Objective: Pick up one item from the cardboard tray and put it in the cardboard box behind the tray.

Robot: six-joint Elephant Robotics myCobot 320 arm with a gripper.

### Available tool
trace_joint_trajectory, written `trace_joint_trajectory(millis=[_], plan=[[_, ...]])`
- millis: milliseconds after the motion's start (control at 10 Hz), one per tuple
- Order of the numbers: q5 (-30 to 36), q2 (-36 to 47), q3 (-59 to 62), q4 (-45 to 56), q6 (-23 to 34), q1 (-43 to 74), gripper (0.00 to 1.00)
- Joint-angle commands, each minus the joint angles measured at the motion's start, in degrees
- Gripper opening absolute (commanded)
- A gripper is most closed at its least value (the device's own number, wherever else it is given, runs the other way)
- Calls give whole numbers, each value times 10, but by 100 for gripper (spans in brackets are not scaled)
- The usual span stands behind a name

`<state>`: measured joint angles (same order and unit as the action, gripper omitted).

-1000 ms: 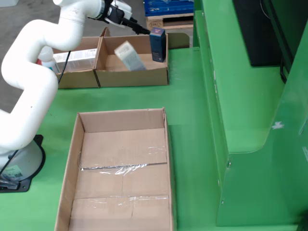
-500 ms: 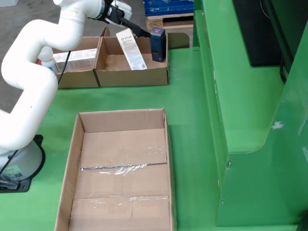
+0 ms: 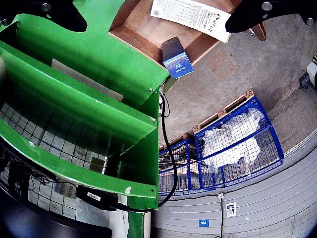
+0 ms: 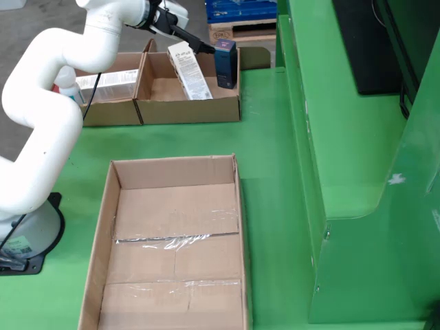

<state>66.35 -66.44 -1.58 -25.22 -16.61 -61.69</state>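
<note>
In the view from the side, a dark blue carton stands upright at the right end of the cardboard box behind the tray. A long white carton leans beside it. My gripper hovers just left of the blue carton's top, its fingertips close to it. The view that rides on the gripper shows the black fingers spread wide, open, with the blue carton lying free against the box wall and the white carton above it. The large cardboard tray in front holds only tape.
A second cardboard box on the left holds another white carton, with a bottle beside it. A raised green shelf stands on the right. Blue wire cages and a black cable appear below the gripper.
</note>
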Motion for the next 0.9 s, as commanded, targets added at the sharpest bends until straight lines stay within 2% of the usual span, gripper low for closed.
trace_joint_trajectory(millis=[0, 700, 800], plan=[[-4, 26, 16, -7, -2, -2, 100], [-4, 26, 16, -7, -2, -2, 100], [-4, 26, 16, -7, -2, -2, 90]])
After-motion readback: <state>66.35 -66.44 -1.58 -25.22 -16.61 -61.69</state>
